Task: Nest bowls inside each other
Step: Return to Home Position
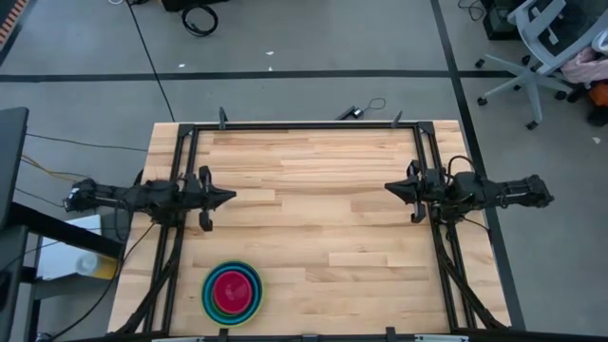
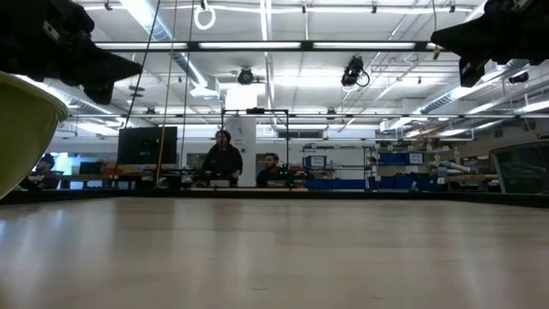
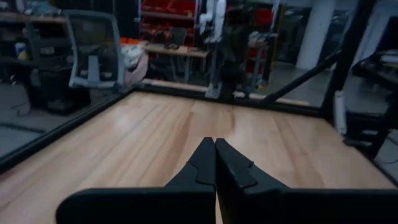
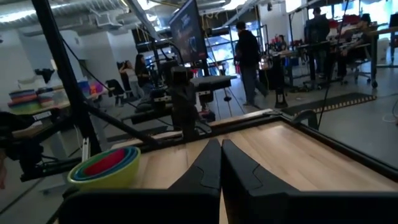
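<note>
Nested round plastic bowls (image 1: 232,293), cut off in the low view, sit near the edge of the wooden counter (image 1: 323,228); left gripper (image 1: 228,198) and right gripper (image 1: 389,188) hover, fingers pressed together.

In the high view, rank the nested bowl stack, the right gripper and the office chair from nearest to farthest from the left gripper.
Measured from the left gripper, at the table's left side:
1. nested bowl stack, on the table's left part, toward the picture's bottom.
2. right gripper, across the table on its right side.
3. office chair, on the floor past the table's upper right corner.
</note>
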Robot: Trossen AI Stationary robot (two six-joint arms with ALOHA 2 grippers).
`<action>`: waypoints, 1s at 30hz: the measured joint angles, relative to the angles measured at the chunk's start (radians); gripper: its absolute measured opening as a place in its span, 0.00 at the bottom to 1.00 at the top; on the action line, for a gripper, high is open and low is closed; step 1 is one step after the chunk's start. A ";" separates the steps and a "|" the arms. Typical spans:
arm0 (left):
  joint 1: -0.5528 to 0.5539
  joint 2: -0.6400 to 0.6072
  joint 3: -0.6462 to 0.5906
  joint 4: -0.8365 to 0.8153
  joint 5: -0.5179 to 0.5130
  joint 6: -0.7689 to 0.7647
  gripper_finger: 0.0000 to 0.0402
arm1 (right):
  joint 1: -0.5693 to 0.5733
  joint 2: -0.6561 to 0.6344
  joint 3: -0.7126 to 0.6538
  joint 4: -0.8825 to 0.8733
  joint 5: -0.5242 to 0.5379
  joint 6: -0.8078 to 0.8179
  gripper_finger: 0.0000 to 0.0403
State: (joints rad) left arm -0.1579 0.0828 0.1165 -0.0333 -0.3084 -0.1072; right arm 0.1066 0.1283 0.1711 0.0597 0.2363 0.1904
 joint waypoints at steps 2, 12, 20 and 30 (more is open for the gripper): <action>0.027 -0.018 0.000 -0.053 0.004 -0.015 0.00 | 0.000 -0.025 0.000 -0.029 -0.006 -0.001 0.02; 0.189 -0.022 -0.108 0.116 0.193 -0.040 0.00 | 0.000 -0.105 -0.022 -0.077 -0.021 0.043 0.02; 0.240 -0.020 -0.107 0.141 0.277 -0.007 0.00 | -0.014 -0.103 -0.164 0.152 -0.023 0.098 0.02; 0.252 -0.020 -0.107 0.127 0.288 -0.004 0.00 | -0.032 -0.100 -0.165 0.126 -0.024 0.043 0.03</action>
State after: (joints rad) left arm 0.0946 0.0628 0.0092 0.0941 -0.0200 -0.1112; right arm 0.0742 0.0279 0.0063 0.1858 0.2127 0.2333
